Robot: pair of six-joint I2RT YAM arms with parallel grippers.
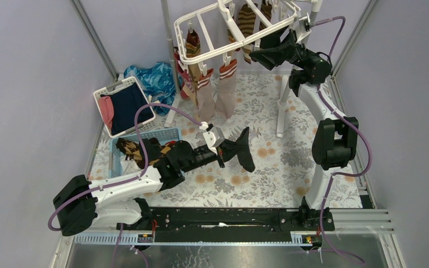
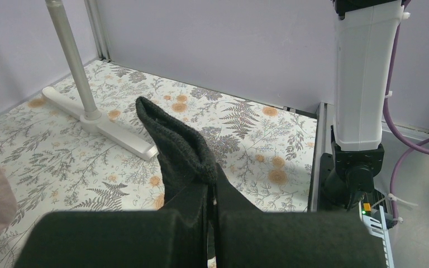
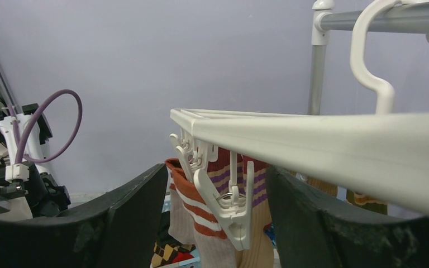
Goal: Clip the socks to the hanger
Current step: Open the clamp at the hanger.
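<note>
Socks hang from the hanger (image 1: 201, 56) up at 12 o'clock in the top view. Two tan socks (image 1: 226, 84) with red-and-white tops dangle from its near bar, and striped socks (image 1: 247, 19) hang farther back.

The left gripper (image 1: 222, 149) hovers well above the middle of the flowery table (image 1: 279, 167). Its jaws are pinched tight on a black sock (image 1: 244, 148), which sticks out toward 3 o'clock. In the left wrist view the sock's open cuff (image 2: 173, 139) points up and away, off the table.

The right gripper (image 1: 265, 47) is high at 1 o'clock, right at the hanger's edge. Its jaws are spread wide and hold nothing. A white clip (image 3: 226, 206) hangs between them, but I cannot tell if they touch it.

A small blue basket (image 1: 167, 134) sits at 9 o'clock with a brown-and-yellow diamond sock (image 1: 131, 148) inside. At 10 o'clock sits a white basket (image 1: 103, 92) with a shiny blue cloth (image 1: 156, 75) beside it.
</note>
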